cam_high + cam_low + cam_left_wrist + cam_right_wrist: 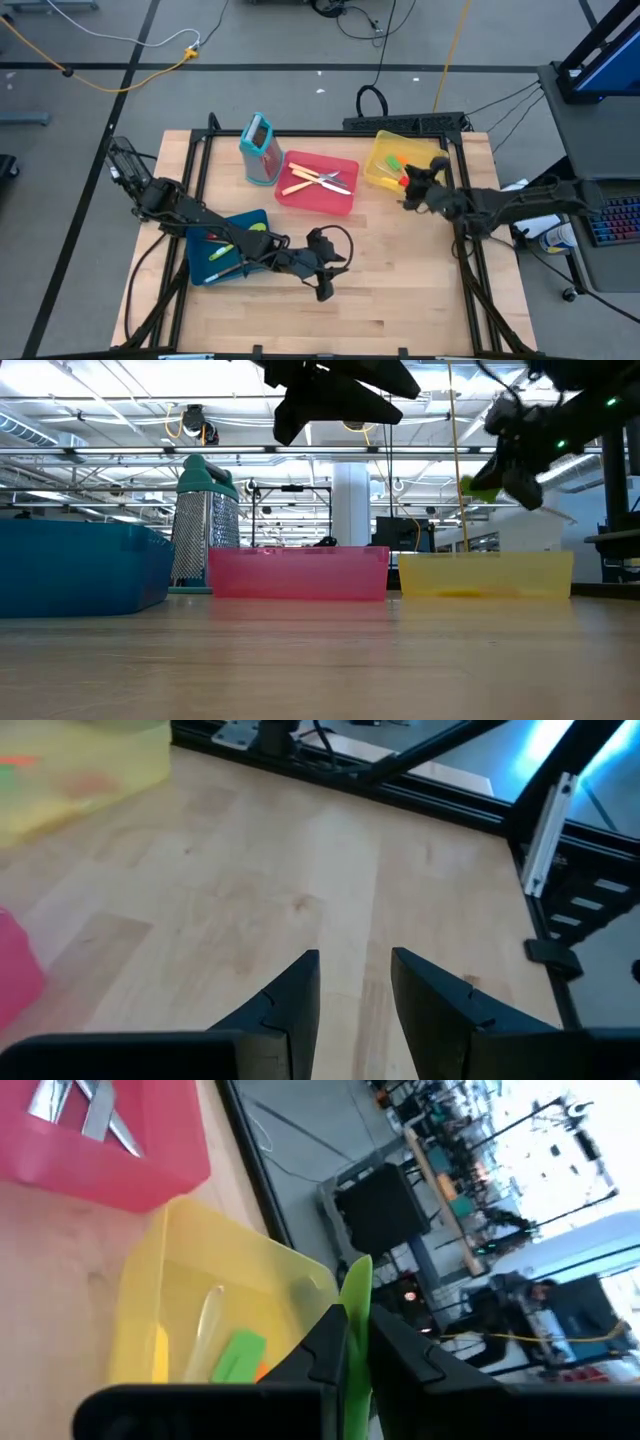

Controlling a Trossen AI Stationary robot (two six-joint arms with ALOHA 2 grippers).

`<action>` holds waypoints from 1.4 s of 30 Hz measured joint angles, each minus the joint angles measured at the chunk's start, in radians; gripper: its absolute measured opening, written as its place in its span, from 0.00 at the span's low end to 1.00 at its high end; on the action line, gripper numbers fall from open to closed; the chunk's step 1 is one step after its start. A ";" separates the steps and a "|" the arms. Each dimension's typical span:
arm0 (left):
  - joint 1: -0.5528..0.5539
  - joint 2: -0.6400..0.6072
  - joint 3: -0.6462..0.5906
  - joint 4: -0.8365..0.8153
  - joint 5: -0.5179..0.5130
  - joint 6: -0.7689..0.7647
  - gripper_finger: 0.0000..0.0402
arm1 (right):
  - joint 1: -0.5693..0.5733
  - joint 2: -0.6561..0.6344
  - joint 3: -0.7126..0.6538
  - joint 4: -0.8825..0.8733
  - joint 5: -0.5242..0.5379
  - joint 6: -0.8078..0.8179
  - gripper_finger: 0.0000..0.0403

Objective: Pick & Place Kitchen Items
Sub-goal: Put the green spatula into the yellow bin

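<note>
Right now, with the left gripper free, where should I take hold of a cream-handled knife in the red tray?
Probably by its cream handle, coming straight down: the knives lie flat and crossed in the red tray, whose walls block a side approach. The handles point toward the grater, clear of the crossing blades. The left gripper hangs open over bare table.

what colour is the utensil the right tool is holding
Green; the utensil shows best in the right wrist view, clamped in the right tool.

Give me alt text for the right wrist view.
The right gripper pinches a slim green utensil upright over the near corner of the yellow tray, which already holds green, yellow and orange pieces. The red tray with metal utensils sits beside it.
</note>
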State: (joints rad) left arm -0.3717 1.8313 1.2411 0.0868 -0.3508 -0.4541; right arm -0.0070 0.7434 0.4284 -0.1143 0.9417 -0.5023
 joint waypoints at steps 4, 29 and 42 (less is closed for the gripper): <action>0.000 0.000 0.000 0.000 -0.014 -0.016 0.32 | -0.201 0.026 -0.085 0.234 -0.163 -0.113 0.05; 0.003 0.000 0.000 0.000 -0.062 -0.029 0.32 | -0.587 0.277 -0.211 0.732 -0.752 -0.063 0.06; 0.000 0.000 0.000 0.000 -0.061 -0.029 0.32 | -0.650 0.463 -0.210 0.794 -0.731 -0.001 0.15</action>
State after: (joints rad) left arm -0.3714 1.8313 1.2411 0.0868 -0.4118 -0.4835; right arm -0.6568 1.2060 0.2180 0.6797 0.2104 -0.5029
